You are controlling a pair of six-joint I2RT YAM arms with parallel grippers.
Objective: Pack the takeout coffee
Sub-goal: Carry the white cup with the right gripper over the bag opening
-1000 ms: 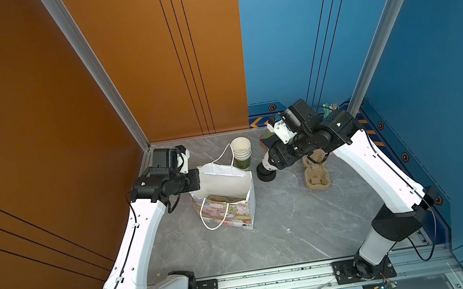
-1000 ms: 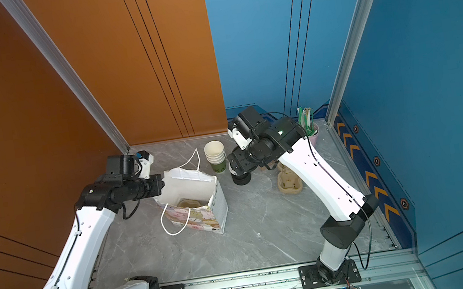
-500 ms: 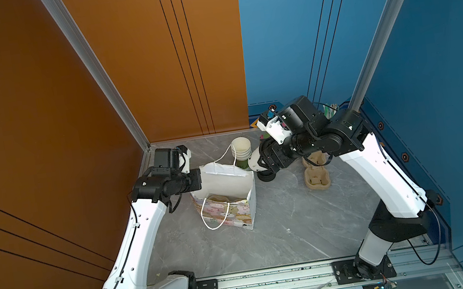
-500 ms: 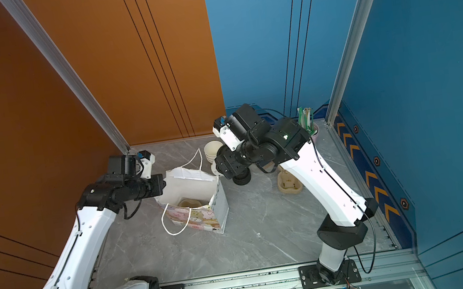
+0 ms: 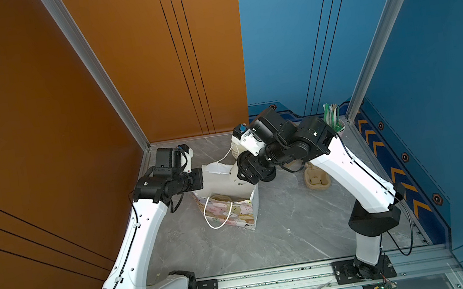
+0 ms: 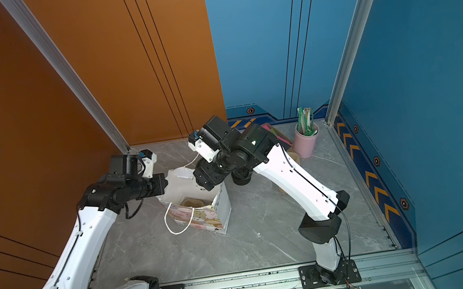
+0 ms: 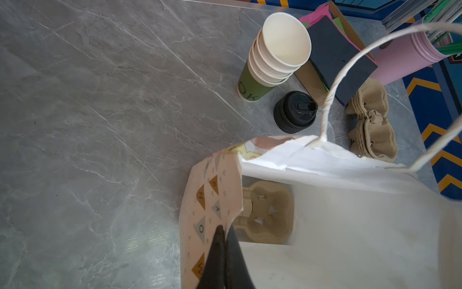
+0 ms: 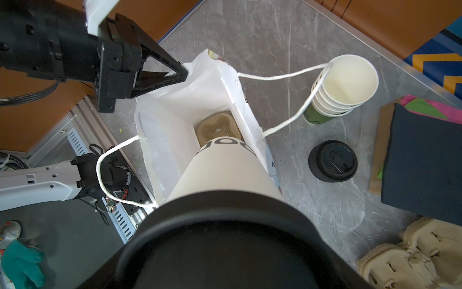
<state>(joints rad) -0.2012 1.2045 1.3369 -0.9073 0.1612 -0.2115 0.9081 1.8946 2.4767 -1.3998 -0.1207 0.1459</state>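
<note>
Obs: coffee cup [image 8: 225,170] held in the right gripper [image 5: 250,175], jaws wide round it, centre of both top views, base aimed into the open bag [image 8: 162,140]; left gripper [image 8: 183,75] pinched tight on the bag rim. Judged: thin paper wall crushes easily, lid [image 8: 225,250] may pop; grip mid-body, light squeeze.

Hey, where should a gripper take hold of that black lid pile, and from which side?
Probably grip the lid pile across its round top rim, coming straight down: it stands upright, rim uppermost, while the cups and bag handle crowd its sides.
</note>
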